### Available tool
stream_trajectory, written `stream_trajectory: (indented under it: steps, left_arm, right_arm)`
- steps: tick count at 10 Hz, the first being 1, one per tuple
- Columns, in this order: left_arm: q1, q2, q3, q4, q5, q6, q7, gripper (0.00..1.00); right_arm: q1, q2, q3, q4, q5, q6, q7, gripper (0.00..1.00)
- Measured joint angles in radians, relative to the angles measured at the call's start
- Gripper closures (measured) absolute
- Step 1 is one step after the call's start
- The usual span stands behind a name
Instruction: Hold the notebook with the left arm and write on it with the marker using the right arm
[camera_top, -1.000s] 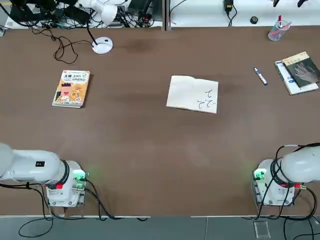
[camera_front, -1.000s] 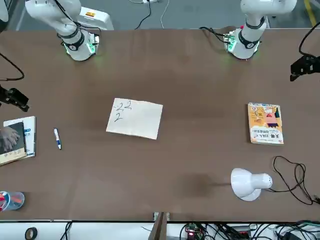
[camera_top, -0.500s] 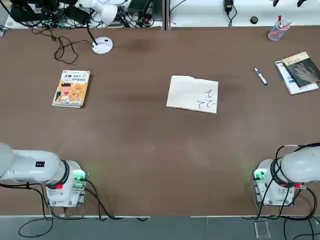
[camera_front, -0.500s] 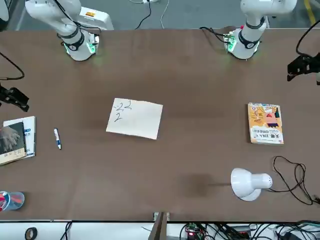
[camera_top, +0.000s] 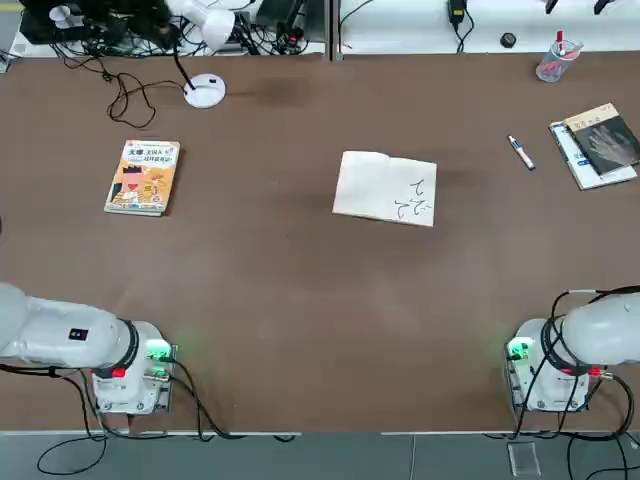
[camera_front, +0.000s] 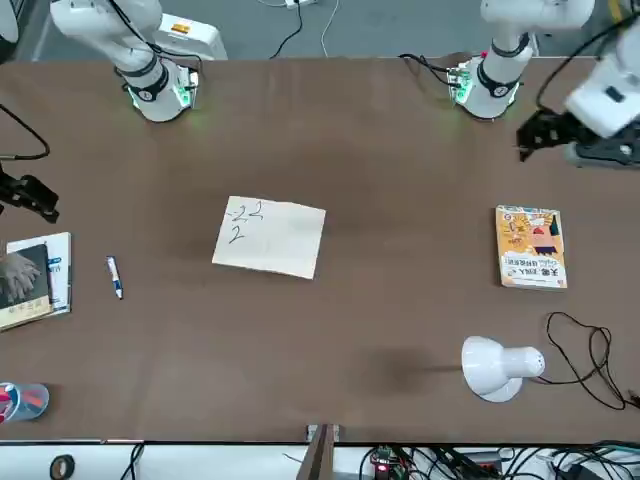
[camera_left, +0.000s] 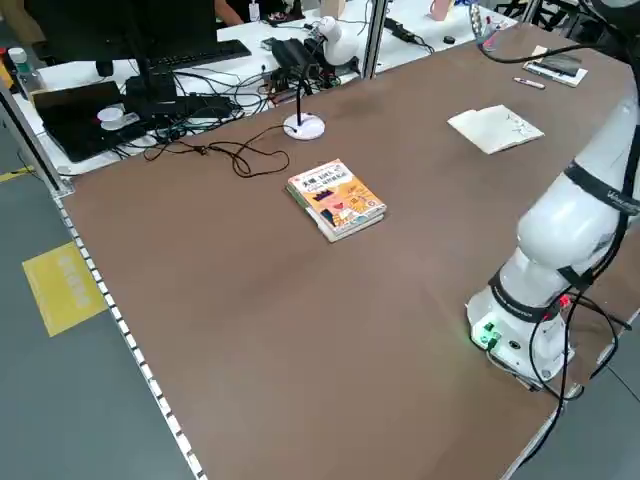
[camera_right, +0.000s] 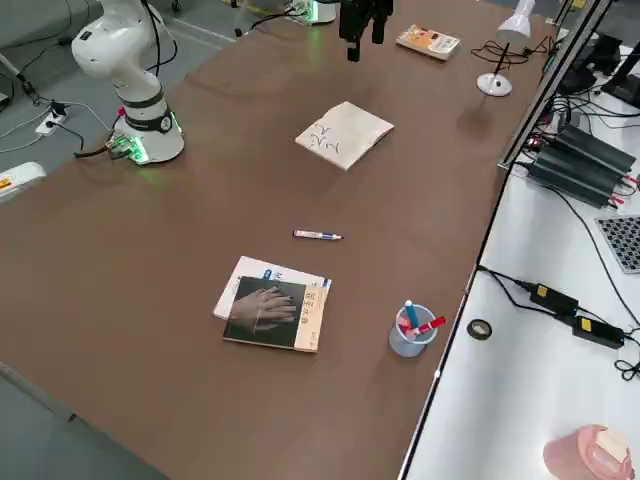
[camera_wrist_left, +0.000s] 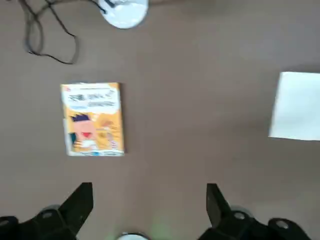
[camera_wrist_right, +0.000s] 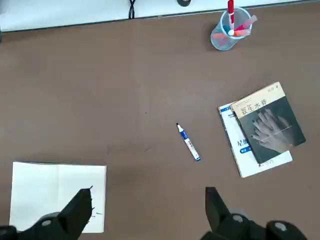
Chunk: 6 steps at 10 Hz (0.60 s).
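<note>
Tbl (camera_top: 300, 300) same; left end effector (camera_front: 535, 132) moved inward.

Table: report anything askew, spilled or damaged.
Nothing spilled or damaged. The notebook lies slightly skewed to the table edges, and the marker lies diagonally. The grey-cover book sits crooked on the booklet beneath it. The cup stands upright.

Overhead and opposite front views, raised side views, downward wrist views, all sharing the notebook (camera_top: 385, 188).
</note>
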Motion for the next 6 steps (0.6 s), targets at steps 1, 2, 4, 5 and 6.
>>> stream_trajectory:
  steps: [1,2,4,5,6]
  left_arm:
    - [-0.037,0.006,-0.01,0.005,-0.011,0.0,-0.066,0.0]
    - [-0.079,0.012,-0.018,0.007,-0.016,0.0,-0.127,0.0]
    - [-0.165,0.031,-0.024,0.007,-0.021,0.012,-0.231,0.0]
    - [-0.203,0.045,-0.026,0.007,-0.022,0.036,-0.279,0.0]
    - [-0.234,0.059,-0.027,0.007,-0.022,0.063,-0.322,0.0]
  right_arm:
    - [0.0,0.0,0.0,-0.001,0.0,0.0,0.0,0.0]
    - [0.0,0.0,0.0,-0.001,0.0,0.0,0.0,0.0]
    - [0.0,0.0,-0.001,-0.003,0.0,0.0,0.0,0.0]
    - [0.0,0.0,-0.001,-0.003,0.0,0.0,0.0,0.0]
    - [0.0,0.0,-0.001,-0.004,0.0,0.0,0.0,0.0]
